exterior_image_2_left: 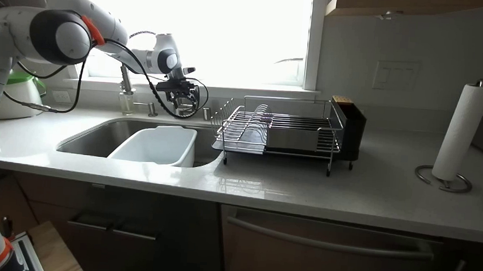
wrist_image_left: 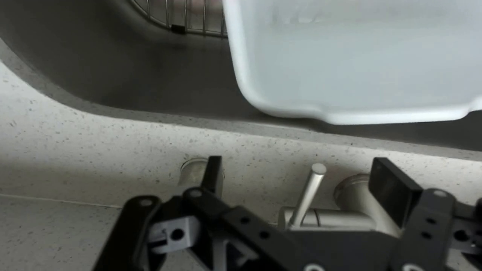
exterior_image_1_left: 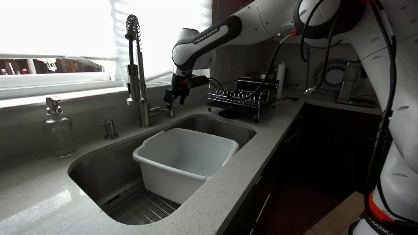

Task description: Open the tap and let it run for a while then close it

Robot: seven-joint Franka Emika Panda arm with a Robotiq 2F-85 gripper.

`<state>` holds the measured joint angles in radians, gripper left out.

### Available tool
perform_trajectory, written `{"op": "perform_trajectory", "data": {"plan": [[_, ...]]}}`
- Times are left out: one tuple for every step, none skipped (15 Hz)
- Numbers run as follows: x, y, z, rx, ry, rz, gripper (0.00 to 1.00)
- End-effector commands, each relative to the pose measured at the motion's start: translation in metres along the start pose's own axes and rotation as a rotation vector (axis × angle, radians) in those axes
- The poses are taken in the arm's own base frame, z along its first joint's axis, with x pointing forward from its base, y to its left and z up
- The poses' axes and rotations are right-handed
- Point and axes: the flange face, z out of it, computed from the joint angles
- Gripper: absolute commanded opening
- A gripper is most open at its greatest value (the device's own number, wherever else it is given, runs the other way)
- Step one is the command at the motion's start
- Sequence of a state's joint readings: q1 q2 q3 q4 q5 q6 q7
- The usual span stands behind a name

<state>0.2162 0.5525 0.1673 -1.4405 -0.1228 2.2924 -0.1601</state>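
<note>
The tap (exterior_image_1_left: 144,114) is a tall chrome faucet with a coiled-spring neck behind the sink in an exterior view. No water stream shows under its spray head (exterior_image_1_left: 133,91). In the wrist view, the tap's base (wrist_image_left: 371,203) and thin side lever (wrist_image_left: 308,194) show; the lever points up toward the sink. My gripper (wrist_image_left: 301,180) is open and empty, its fingertips spread on either side of the lever without touching it. It also shows above the lever area in both exterior views (exterior_image_1_left: 177,99) (exterior_image_2_left: 185,100). In an exterior view, arm and gripper hide much of the tap.
A white tub (exterior_image_1_left: 156,163) stands in the steel sink (exterior_image_1_left: 104,176). A short metal cylinder (wrist_image_left: 192,173) stands beside the tap, under one finger. A dish rack (exterior_image_2_left: 291,138) stands beside the sink. A soap bottle (exterior_image_1_left: 58,133) and small metal dispenser (exterior_image_1_left: 110,130) stand on the counter.
</note>
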Motion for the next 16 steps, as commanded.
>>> {"op": "perform_trajectory", "data": {"plan": [[0.011, 0.005, 0.014, -0.017, 0.012, -0.048, 1.00], [0.012, 0.007, 0.016, -0.016, 0.012, -0.054, 1.00], [0.012, 0.009, 0.018, -0.019, 0.012, -0.056, 1.00], [0.013, 0.012, 0.020, -0.025, 0.014, -0.060, 1.00], [0.013, 0.014, 0.022, -0.024, 0.014, -0.063, 1.00], [0.013, 0.017, 0.023, -0.029, 0.015, -0.066, 1.00], [0.013, 0.019, 0.024, -0.033, 0.019, -0.067, 1.00], [0.014, 0.022, 0.025, -0.041, 0.023, -0.068, 1.00], [0.014, 0.025, 0.026, -0.048, 0.027, -0.065, 1.00], [0.014, 0.027, 0.026, -0.054, 0.030, -0.064, 1.00], [0.014, 0.028, 0.026, -0.057, 0.031, -0.065, 1.00], [0.014, 0.029, 0.027, -0.060, 0.031, -0.067, 1.00], [0.014, 0.030, 0.027, -0.060, 0.033, -0.068, 1.00], [0.013, 0.031, 0.027, -0.062, 0.034, -0.070, 1.00], [0.012, 0.034, 0.028, -0.066, 0.036, -0.073, 1.00], [0.012, 0.036, 0.028, -0.068, 0.040, -0.073, 1.00]]}}
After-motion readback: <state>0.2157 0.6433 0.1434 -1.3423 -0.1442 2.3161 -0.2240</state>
